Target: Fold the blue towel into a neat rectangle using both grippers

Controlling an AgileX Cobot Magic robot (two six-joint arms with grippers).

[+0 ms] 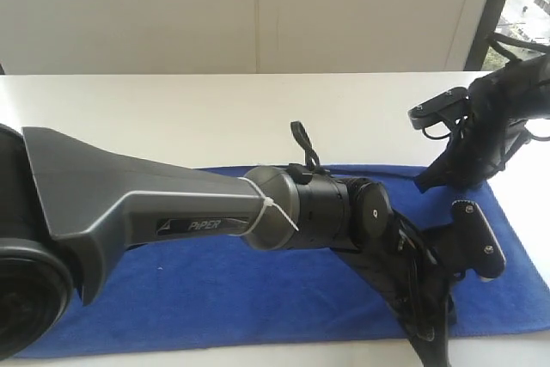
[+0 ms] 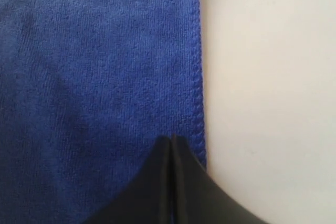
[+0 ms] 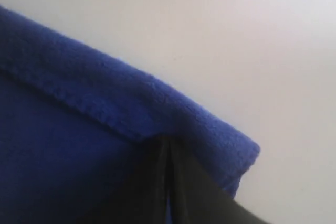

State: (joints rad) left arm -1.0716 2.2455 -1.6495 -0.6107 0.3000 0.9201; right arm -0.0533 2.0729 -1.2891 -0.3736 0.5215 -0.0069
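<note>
The blue towel lies spread flat on the white bench. In the exterior view it fills the area from about 7 o'clock round to 4 o'clock. The left gripper reaches across to the towel's near right part, around 5 o'clock. Its jaws are nearly closed with a small gap, tips on the cloth just beside a stitched hem. The cloth there lies flat, so I cannot tell whether any of it is pinched. The right gripper sits at the towel's far right edge, about 3 o'clock. Its jaws are closed on the towel, with the hem rolled over beside them, close to the corner.

The step in hand looks like taking hold of the right-hand end to carry it over toward 9 o'clock. To do it well, both grips should sit on the same edge, each close to its corner, so the end lifts as one straight line. The left hold probably needs checking. If it only rests on the pile, it should open, dip over the hem and close on it. Both arms should then rise together at equal height and pace, keeping the edge taut between them. They should lay it down square on the opposite end, hems matching.
</note>
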